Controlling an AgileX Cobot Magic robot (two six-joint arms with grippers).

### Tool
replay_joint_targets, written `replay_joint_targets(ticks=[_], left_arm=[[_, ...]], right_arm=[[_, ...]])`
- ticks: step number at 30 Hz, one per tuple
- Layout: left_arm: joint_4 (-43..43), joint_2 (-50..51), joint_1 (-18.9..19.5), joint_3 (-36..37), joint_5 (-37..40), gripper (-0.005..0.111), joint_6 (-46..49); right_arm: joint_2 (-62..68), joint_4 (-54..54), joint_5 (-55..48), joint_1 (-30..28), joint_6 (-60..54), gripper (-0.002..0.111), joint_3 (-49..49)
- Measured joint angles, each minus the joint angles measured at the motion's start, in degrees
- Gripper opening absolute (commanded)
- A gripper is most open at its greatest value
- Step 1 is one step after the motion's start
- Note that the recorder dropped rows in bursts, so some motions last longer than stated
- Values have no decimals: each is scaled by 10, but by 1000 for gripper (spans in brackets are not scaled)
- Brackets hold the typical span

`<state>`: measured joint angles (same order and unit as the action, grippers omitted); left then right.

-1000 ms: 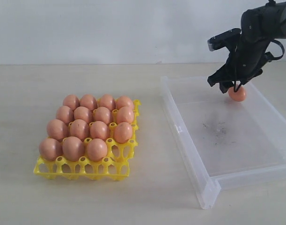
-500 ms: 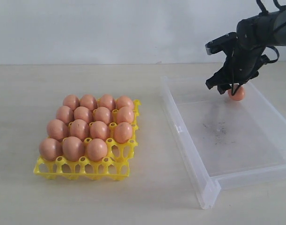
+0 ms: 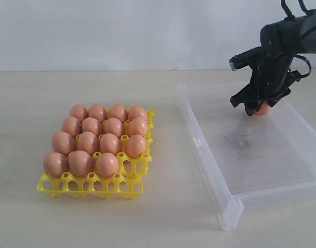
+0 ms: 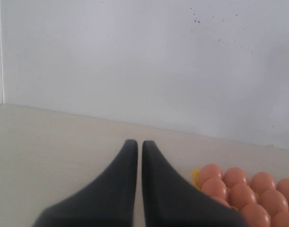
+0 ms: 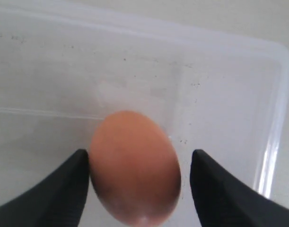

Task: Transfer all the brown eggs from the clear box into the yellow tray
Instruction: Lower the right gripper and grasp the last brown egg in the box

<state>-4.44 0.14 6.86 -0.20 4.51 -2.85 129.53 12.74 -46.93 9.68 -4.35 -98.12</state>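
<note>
One brown egg [image 3: 262,109] lies near the far wall inside the clear box [image 3: 209,170]. My right gripper [image 3: 255,107] is down around it, open. In the right wrist view the egg [image 5: 135,168] sits between the fingers [image 5: 64,189], close against one and apart from the other. The yellow tray [image 3: 90,186] on the left holds several brown eggs [image 3: 98,137]; its front right cup [image 3: 131,168] has no egg in it. My left gripper [image 4: 140,142] is shut on nothing above the table, with the tray's eggs [image 4: 239,189] beside it. The exterior view does not show the left gripper.
The box floor [image 3: 240,142] has dark scuff marks and no other egg. The box wall [image 5: 272,118] runs close behind the egg. Bare table [image 3: 168,206] lies between tray and box. A white wall stands at the back.
My right gripper has come down over the egg in the box, so the fingers now flank it and partly hide it. The jaws stayed open. The tray has not changed.
</note>
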Motion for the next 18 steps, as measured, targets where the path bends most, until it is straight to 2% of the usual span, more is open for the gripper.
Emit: replay_joint_targets(ticks=[18], left_arm=[[0, 0, 0, 0, 0, 4, 0]], right_arm=[[21, -5, 34, 0, -31, 55, -7]])
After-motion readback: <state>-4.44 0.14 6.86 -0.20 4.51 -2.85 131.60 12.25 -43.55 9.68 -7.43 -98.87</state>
